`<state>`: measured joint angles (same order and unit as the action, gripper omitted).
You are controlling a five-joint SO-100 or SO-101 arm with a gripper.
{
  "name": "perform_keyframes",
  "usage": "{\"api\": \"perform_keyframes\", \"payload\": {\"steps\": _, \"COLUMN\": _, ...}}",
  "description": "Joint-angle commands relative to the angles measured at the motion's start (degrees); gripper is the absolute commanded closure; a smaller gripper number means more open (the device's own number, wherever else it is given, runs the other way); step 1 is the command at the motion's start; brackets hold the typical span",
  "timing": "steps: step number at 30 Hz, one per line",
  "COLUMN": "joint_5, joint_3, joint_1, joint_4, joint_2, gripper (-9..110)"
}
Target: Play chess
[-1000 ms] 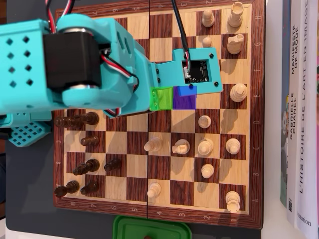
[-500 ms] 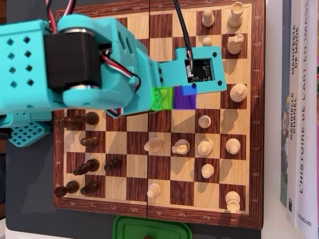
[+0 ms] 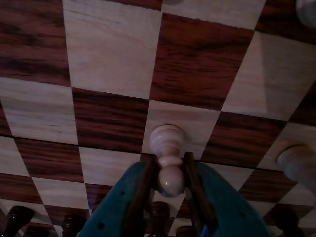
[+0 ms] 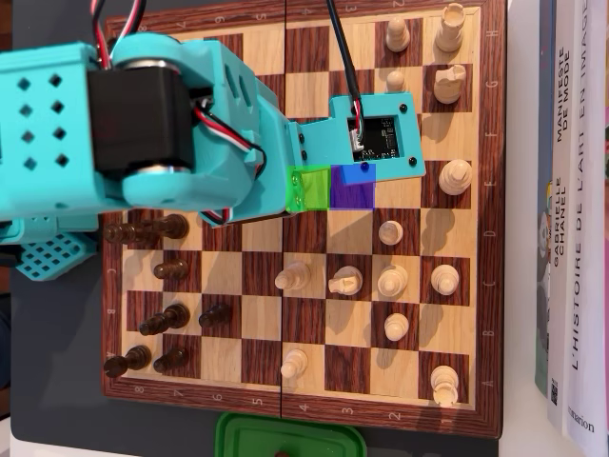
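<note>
I'm looking down on a dark tabletop point(image 4: 48, 400) with the wooden chessboard point(image 4: 303, 407) filling most of the overhead view, and book spines point(image 4: 571, 219) lined up along the board's right edge. My teal arm point(image 4: 143, 124) sprawls across the board's upper left, its camera module point(image 4: 376, 138) reaching toward the board's middle. Just below the board's bottom edge sits a green container point(image 4: 285, 440). Dark pieces point(image 4: 157, 324) cluster on the board's left side, light pieces point(image 4: 419, 276) spread over its right half. On the wrist view, the gripper point(image 3: 170, 170) is closed snugly on a white pawn point(image 3: 168, 158), fingers point(image 3: 143, 185) pinching its neck, its base over a light square near the board's centre. I can't tell whether the base touches the wood.
</note>
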<state>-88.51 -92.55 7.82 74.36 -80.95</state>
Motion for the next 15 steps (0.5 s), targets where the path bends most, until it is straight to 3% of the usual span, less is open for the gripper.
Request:
{"api": "perform_keyframes", "payload": {"steps": 1, "joint_5": 0.26, "joint_3": 0.35, "joint_1": -0.53, "joint_4": -0.26, "joint_2": -0.35, "gripper": 96}}
{"api": "perform_keyframes", "payload": {"steps": 6, "joint_5": 0.26, "joint_3": 0.44, "joint_1": -0.44, "joint_4": -0.26, "joint_2": -0.35, "gripper": 90}}
{"api": "perform_keyframes", "payload": {"steps": 15, "joint_5": 0.26, "joint_3": 0.79, "joint_1": -0.18, "joint_4": -0.26, "joint_2": -0.35, "gripper": 89}}
